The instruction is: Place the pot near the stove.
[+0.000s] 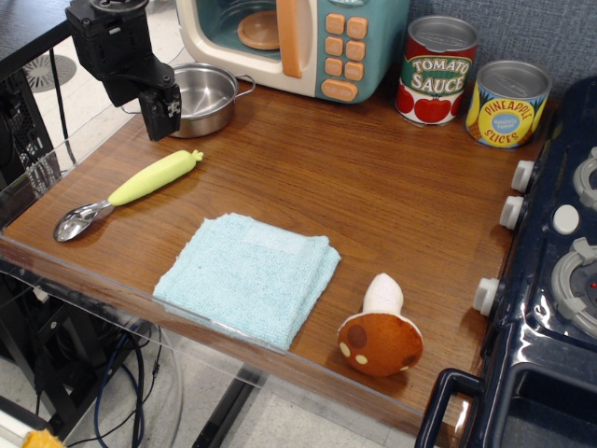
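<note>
Mushroom (380, 333) lies just left of the stove (550, 308). Pot (207, 96) sits well apart — far left; fingers (164, 114) overlap it, opening indiscernible.

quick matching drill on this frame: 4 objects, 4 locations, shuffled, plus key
Things:
1. pot
2. mushroom
3. pineapple can
4. scoop

Places:
A. front edge, right of the blue cloth
B. back right, beside the tomato can
C. back left, by the microwave, next to the pincer
D. left side, behind the cloth

Pairs: 1-C, 2-A, 3-B, 4-D
</note>
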`<action>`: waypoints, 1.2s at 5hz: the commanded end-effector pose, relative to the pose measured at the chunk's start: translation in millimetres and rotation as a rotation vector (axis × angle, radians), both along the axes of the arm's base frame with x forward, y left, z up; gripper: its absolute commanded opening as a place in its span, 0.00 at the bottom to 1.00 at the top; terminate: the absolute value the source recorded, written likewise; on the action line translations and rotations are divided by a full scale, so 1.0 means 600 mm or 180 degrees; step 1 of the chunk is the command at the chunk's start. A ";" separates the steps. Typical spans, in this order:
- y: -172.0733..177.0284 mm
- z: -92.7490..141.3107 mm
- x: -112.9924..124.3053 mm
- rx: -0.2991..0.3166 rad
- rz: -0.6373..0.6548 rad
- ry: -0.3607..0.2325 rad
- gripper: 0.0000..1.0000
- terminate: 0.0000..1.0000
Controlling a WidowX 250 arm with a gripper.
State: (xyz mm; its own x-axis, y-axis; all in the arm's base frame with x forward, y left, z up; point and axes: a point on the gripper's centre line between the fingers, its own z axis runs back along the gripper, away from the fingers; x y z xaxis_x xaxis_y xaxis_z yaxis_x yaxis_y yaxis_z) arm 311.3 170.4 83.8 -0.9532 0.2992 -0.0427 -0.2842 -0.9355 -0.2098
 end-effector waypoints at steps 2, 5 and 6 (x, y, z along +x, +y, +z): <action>0.002 0.007 0.025 0.0086 -0.0091 -0.0057 1.00 0.00; -0.006 -0.015 0.126 0.0201 -0.0437 -0.0044 1.00 0.00; -0.002 -0.031 0.153 0.0173 -0.0491 -0.0017 1.00 0.00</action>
State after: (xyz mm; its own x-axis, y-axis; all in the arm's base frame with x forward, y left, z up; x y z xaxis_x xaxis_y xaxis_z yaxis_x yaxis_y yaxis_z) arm 395.7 168.3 41.4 -0.8986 0.4384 0.0158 -0.4316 -0.8770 -0.2112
